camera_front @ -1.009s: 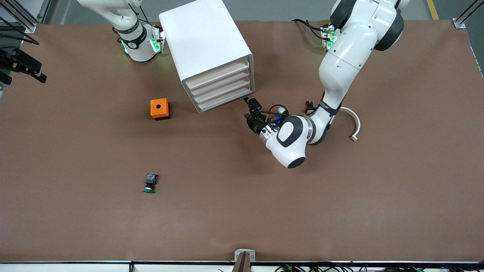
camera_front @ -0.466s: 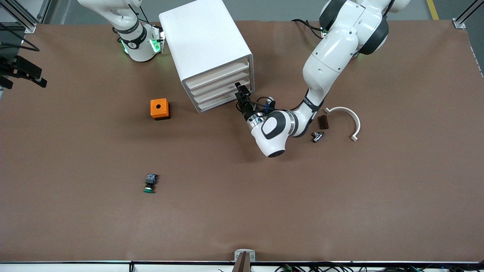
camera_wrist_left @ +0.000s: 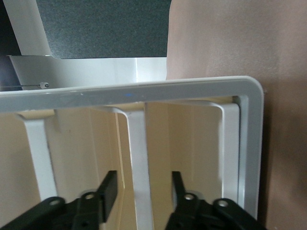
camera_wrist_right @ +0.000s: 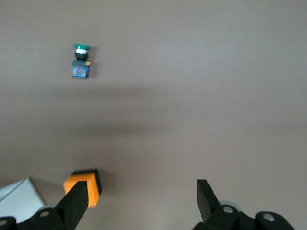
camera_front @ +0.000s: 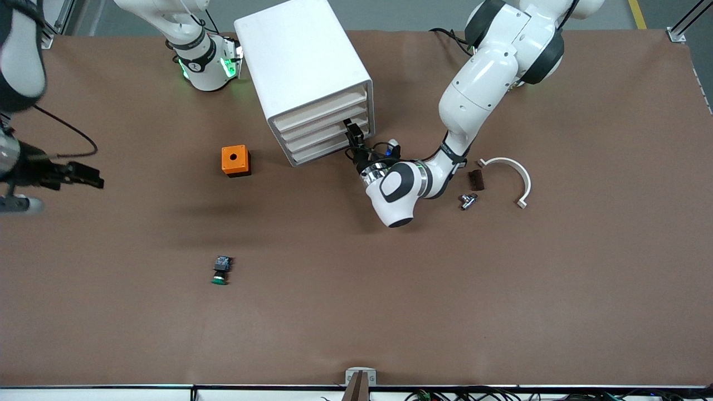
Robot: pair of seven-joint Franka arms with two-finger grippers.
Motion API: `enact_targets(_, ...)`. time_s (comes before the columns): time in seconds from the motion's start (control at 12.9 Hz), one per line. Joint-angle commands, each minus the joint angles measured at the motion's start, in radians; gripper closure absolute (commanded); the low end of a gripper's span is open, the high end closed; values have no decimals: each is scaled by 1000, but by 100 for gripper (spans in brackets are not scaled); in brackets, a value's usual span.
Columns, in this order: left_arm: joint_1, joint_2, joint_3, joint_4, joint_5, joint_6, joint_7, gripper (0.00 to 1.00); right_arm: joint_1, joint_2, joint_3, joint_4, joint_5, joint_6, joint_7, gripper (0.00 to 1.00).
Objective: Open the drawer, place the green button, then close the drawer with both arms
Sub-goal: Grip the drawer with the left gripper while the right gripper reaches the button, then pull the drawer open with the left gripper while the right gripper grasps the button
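The white cabinet (camera_front: 301, 67) stands near the robots' bases with its four drawers shut (camera_front: 326, 131). My left gripper (camera_front: 352, 132) is open at the drawer fronts, at the end toward the left arm. In the left wrist view its fingers (camera_wrist_left: 108, 190) straddle the edge of one white drawer front (camera_wrist_left: 136, 143), one of the lower ones; the left gripper (camera_wrist_left: 143, 189) holds nothing. The green-capped button (camera_front: 220, 270) lies on the table nearer the camera than the orange cube. My right gripper (camera_front: 92, 181) is open and empty, up over the right arm's end of the table; the right gripper (camera_wrist_right: 141, 199) sees the button (camera_wrist_right: 81, 60).
An orange cube with a round hole (camera_front: 235, 160) sits beside the cabinet, toward the right arm's end, and shows in the right wrist view (camera_wrist_right: 84, 189). A white curved piece (camera_front: 524, 173), a small dark block (camera_front: 475, 179) and a small metal part (camera_front: 467, 200) lie by the left arm.
My left gripper has moved across the table up to the drawer fronts. My right arm has swung into view over its end of the table.
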Motion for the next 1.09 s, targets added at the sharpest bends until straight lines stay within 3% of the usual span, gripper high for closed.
enact_targets(0.0,-20,6,4,12,-24,-14,-20,70,19,109,12,24,13,104,13,0)
enact_targets(0.31,-26,6,4,13,-25,-14,-30,85,77,202,12,7,42,236,189,0)
enact_targets(1.01,49,-6,14,19,-24,-12,-33,90,186,406,12,-6,42,483,436,0)
